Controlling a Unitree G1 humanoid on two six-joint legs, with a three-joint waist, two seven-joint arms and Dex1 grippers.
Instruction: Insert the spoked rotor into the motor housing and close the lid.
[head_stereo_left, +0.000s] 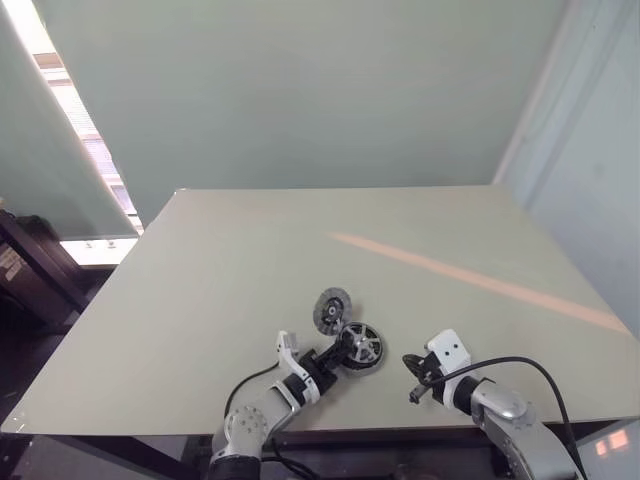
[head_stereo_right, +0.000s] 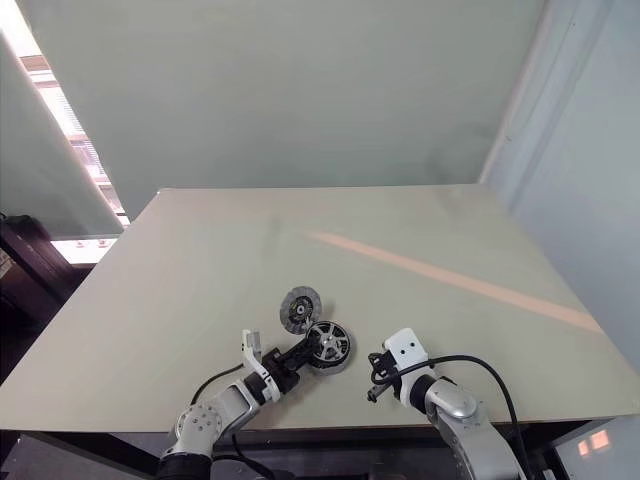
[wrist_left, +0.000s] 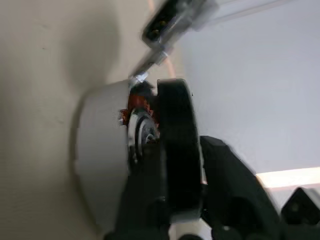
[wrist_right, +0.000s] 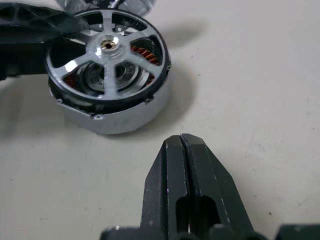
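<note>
On the beige counter (head_stereo_left: 250, 270), the shiny silver spoked rotor (wrist_right: 107, 62) is tilted over the copper-wound dark-rimmed motor housing (wrist_right: 134, 50). The left tool (head_stereo_left: 335, 352), part-open, touches its rim; whether it grips is unclear. The right tool (wrist_right: 182, 150) is closed, empty. The flat grey lid (head_stereo_left: 332, 309) lies just beside; lower it level, centred.

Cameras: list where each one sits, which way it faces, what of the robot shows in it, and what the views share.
Left eye and right eye views: on the head, looking forward and down over the table; both arms show, left claw at the spoked rotor, lid behind it.
Left wrist view: along the left claw's fingers straddling the rotor's rim.
Right wrist view: along the shut right claw toward the rotor above the motor housing windings.
Shared: every view shows the rotor.
</note>
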